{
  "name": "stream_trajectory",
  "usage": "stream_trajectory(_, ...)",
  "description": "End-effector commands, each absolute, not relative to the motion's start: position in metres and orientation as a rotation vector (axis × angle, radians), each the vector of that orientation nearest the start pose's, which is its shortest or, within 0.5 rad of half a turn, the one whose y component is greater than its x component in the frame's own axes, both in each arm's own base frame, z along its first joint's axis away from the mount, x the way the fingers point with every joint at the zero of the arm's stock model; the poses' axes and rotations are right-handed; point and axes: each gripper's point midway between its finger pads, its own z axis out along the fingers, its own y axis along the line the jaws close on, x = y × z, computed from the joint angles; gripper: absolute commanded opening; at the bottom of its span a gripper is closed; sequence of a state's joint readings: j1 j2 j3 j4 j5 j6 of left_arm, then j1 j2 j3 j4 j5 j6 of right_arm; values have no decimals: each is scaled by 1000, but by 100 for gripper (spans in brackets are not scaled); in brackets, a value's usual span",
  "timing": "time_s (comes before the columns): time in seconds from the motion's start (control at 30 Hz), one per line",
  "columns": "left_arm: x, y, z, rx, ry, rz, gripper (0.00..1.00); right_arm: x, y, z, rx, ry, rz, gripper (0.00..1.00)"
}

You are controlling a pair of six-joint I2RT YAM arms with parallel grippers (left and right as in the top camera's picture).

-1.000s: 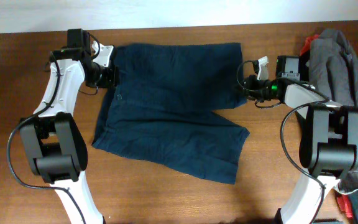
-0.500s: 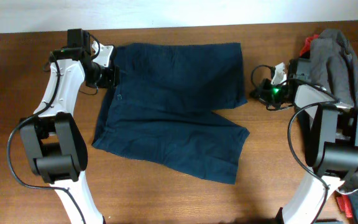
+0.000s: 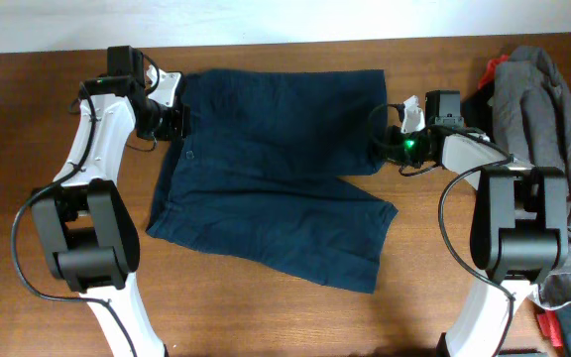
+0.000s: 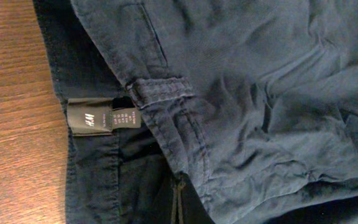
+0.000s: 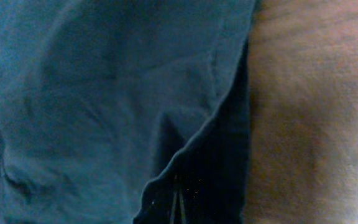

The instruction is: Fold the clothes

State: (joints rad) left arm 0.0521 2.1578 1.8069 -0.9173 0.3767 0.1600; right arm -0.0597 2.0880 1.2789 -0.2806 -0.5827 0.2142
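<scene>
One pair of dark navy shorts (image 3: 276,169) is spread flat near the middle of the worktop (image 3: 266,317), waistband to the left and its two short legs to the right, the nearer leg angled toward the front edge. One black label (image 4: 104,116) and one belt loop (image 4: 160,90) are seen at the waistband.

The left hand (image 3: 178,121) is set at the far end of the waistband, fingers pressed together; whether cloth is caught between them cannot be told. The right hand (image 3: 387,139) is placed at the hem of the farther leg, its fingers likewise pressed together, with nothing seen to be pinched.

The worktop is of brown wood with a visible grain. A strip of pale wall (image 3: 266,20) is seen beyond its far edge. Two white-and-black arms are counted. At the right edge one heap of grey garment (image 3: 548,109) is piled, with red cloth (image 3: 491,69) showing beside it.
</scene>
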Motion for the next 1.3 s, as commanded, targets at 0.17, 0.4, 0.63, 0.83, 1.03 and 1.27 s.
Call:
stream_trajectory(0.17, 494, -34, 101, 232, 2714, -455, 0, 479, 74, 35, -69, 2468, 895, 4)
stream_trajectory(0.4, 494, -34, 101, 232, 2714, -455, 1, 477, 62, 29, 40, 2510, 873, 4)
stream_trajectory(0.63, 494, -34, 101, 232, 2714, -455, 0, 470, 51, 11, 152, 2606, 761, 4)
stream_trajectory(0.83, 494, -34, 101, 232, 2715, -456, 1, 464, 47, -13, 264, 2678, 705, 4)
stream_trajectory(1.03, 494, -34, 101, 232, 2715, -456, 0, 455, 44, -37, 321, 2738, 678, 4)
stream_trajectory(1.27, 493, -32, 102, 217, 2715, -462, 0, 446, 35, -43, 400, 2789, 621, 4)
